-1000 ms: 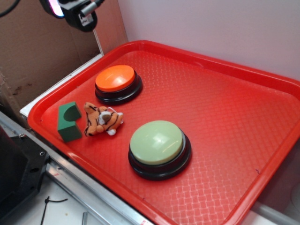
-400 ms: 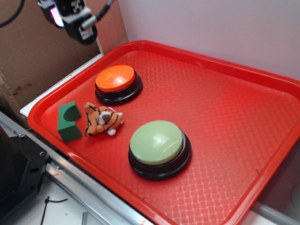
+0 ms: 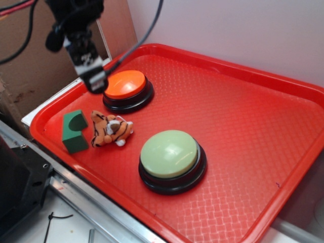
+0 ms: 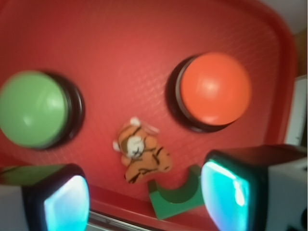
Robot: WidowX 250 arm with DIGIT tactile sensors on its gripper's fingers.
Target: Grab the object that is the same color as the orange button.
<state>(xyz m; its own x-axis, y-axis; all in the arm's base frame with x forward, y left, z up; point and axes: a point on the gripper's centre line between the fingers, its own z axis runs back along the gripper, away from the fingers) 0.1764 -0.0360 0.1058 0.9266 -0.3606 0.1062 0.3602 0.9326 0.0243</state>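
Since the earlier views, the gripper (image 3: 93, 81) has been brought down from the top left corner of the exterior view and now hangs low over the left rim of the red tray (image 3: 243, 101), just beside the orange button (image 3: 125, 84). This is judged to be the opening of the approach: the drop has been started, but nothing has been reached yet and the grab is not yet done.

The plush tiger (image 3: 110, 129) has not been moved; it lies on its side on the tray floor, between the orange button and the green button (image 3: 169, 153), with the green notched block (image 3: 74, 130) just beside it on the side toward the tray's edge. The tiger is matched to the orange button by colour (the block and the other button are both green).

The arm is angled down from above, cables trailing behind it. In the wrist view the two fingers (image 4: 62, 199) are seen spread wide, one at each lower corner, with nothing held between them; the tiger (image 4: 141, 156) appears in the gap, slightly ahead, and is not touched
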